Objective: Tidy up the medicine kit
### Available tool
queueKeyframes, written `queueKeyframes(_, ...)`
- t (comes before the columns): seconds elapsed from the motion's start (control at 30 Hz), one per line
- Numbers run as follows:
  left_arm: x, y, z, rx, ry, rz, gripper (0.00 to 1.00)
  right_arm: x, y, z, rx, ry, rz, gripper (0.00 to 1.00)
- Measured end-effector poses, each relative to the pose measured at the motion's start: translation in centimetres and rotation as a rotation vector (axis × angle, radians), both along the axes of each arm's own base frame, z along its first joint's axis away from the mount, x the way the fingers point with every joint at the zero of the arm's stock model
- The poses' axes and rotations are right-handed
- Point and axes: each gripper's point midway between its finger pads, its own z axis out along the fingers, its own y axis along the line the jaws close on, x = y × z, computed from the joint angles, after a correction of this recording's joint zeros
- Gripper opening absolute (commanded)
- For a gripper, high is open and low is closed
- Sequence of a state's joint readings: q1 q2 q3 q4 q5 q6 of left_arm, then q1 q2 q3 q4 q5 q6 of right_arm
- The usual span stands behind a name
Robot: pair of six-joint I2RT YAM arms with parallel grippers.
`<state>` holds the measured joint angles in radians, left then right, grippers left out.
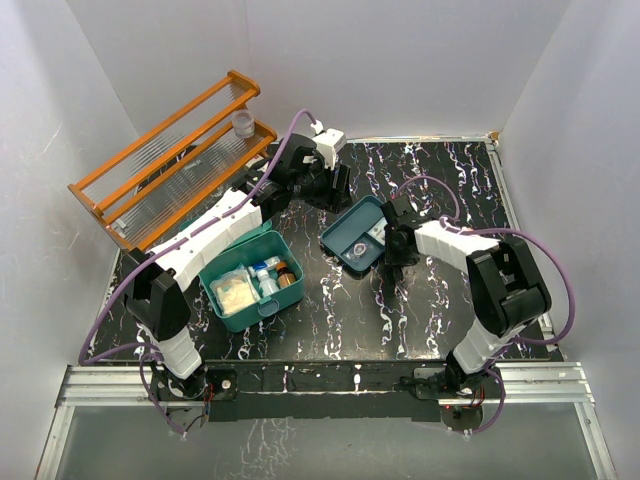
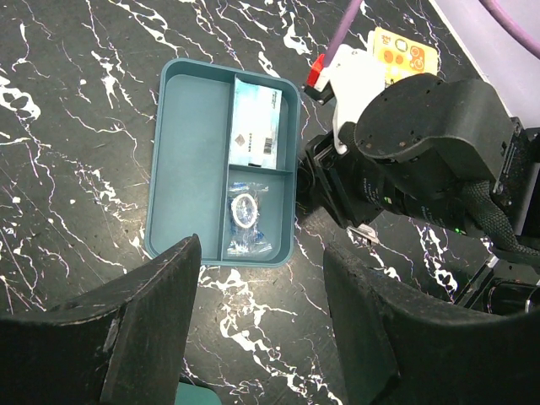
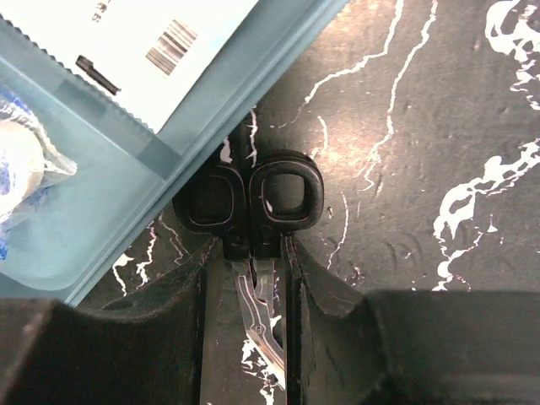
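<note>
Spreading beneath everything is the black marbled surface (image 1: 440,190), with the orange rack (image 1: 170,165) at its far left. Next in size, the medicine kit (image 1: 265,310) sits open left of centre, beside my left arm, holding a pale bag (image 1: 235,292) and small bottles (image 1: 272,275). The shallow tray (image 1: 350,222) lies to its right, apart from it, split into 3 compartments (a flat sachet (image 2: 257,126) in 1, a wrapped roll (image 2: 245,215) in another). My left end effector (image 2: 261,278) hovers above the tray, fingers spread, holding nothing. My right end effector (image 3: 249,270) closely brackets the blades of the scissors (image 3: 253,198), whose black handles touch the tray's outer wall. Whether I actually pinch them I cannot tell.
</note>
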<state>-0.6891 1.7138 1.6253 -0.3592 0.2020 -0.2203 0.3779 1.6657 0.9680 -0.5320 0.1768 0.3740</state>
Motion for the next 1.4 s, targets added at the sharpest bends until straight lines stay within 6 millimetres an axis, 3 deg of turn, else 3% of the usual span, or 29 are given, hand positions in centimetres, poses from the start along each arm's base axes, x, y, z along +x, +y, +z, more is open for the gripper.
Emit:
queueKeyframes(0.3, 0.1, 0.1, 0.0, 0.003, -0.002, 0.005, 0.59, -1.6, -2.0, 0.7, -0.039, -0.058, -0.084, 0.23)
queueKeyframes(0.57, 0.7, 0.6, -0.2, 0.024, -0.015, 0.048, 0.59, -0.4, -1.7, 3.7, 0.024, -0.180, -0.142, 0.24)
queueKeyframes(0.77, 1.4, 1.5, -0.3, 0.054, -0.031, 0.109, 0.59, 0.1, -1.0, 4.5, 0.075, -0.204, -0.172, 0.24)
queueKeyframes(1.17, 2.2, 3.6, 1.7, 0.074, -0.099, 0.209, 0.60, 6.6, 3.0, 11.5, 0.297, -0.365, -0.299, 0.25)
queueKeyframes(1.27, 2.1, 4.0, 2.7, 0.064, -0.119, 0.223, 0.60, 8.3, 4.1, 11.5, 0.342, -0.363, -0.341, 0.26)
queueKeyframes(1.4, 2.0, 4.5, 3.6, 0.059, -0.138, 0.240, 0.60, 9.8, 5.4, 9.9, 0.386, -0.320, -0.402, 0.26)
